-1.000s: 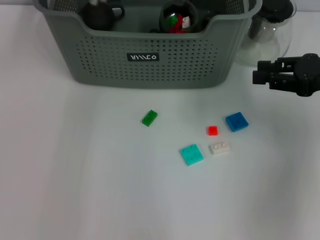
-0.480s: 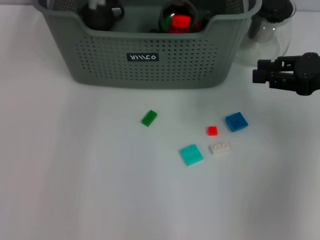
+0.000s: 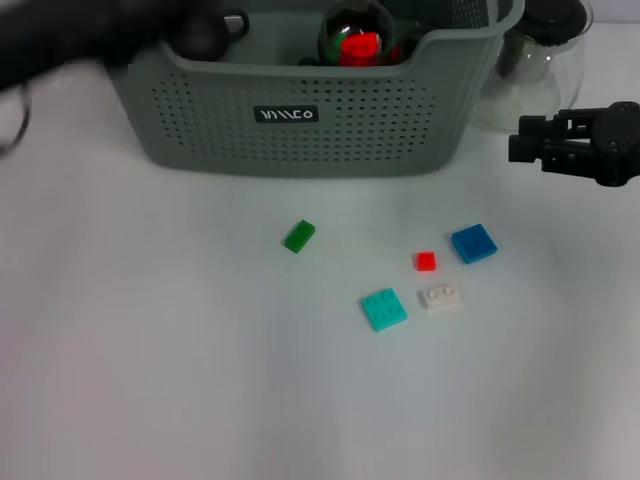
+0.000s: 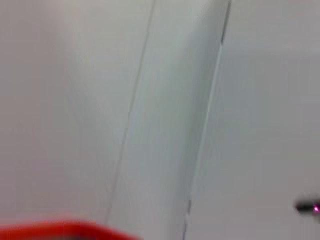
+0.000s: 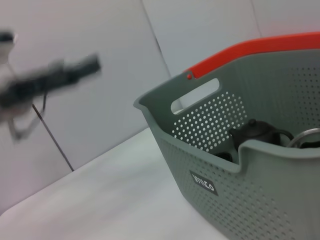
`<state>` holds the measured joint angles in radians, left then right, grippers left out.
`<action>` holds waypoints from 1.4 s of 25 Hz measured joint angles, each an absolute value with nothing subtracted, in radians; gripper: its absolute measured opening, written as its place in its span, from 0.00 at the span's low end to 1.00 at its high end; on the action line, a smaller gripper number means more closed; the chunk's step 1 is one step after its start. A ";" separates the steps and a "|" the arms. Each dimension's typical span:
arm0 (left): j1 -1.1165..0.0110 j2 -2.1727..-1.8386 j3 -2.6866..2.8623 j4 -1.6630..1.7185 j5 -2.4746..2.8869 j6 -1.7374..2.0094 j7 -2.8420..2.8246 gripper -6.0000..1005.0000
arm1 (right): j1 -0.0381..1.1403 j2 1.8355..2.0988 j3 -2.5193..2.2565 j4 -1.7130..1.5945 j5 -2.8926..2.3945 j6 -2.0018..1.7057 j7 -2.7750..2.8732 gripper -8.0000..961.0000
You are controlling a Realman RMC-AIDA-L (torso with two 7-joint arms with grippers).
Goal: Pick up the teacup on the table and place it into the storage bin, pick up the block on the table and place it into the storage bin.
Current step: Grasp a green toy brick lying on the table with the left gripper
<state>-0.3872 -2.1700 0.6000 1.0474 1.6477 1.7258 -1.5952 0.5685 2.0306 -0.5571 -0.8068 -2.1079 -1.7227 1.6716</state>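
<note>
The right gripper [image 3: 518, 150] is held above the table, out at the robot's right. Whether it is spread or pressed together cannot be told. The left arm [image 3: 80, 35] is seen only as a dark smear, and the state of its gripper cannot be told either.

The storage bin [image 3: 300, 140] stands to the left of the right gripper and a little farther from the robot. The left arm is over the bin's far left corner. A dark vessel with a handle [image 3: 205, 30], judged to be the teacup, already lies inside the bin, and a red piece [image 3: 358, 42] lies there too. The glass pitcher [image 3: 540, 60] stands just behind the right gripper.

The blocks still on the table all lie on the near side of the right gripper and to its left:

- The teal block [image 3: 384, 309] is nearer to the robot and well apart from the gripper.
- The blue block [image 3: 473, 243] is the closest one, almost under the gripper and slightly to its left.
- The white block [image 3: 439, 296] lies just beside the teal one.
- The green block [image 3: 298, 236] is the farthest to the left. It is oblong, and its long axis runs diagonally.
- The small red block [image 3: 425, 261] lies between the blue and the white.

The right arm is judged much nearer to these blocks than the left arm. A reach of the left arm toward the green block seems the natural next move.
</note>
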 joint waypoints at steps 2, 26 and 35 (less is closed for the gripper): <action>-0.360 -2.172 0.549 0.952 1.720 1.767 -1.447 0.61 | 0.571 2.030 -0.557 -0.807 -2.108 -1.722 1.674 0.43; -0.499 -2.178 0.582 0.200 1.855 1.137 -0.703 0.46 | 0.579 2.031 -0.559 -0.807 -2.104 -1.723 1.686 0.43; -0.505 -2.178 0.581 0.181 1.836 1.103 -0.612 0.47 | 0.580 2.031 -0.560 -0.807 -2.103 -1.722 1.686 0.43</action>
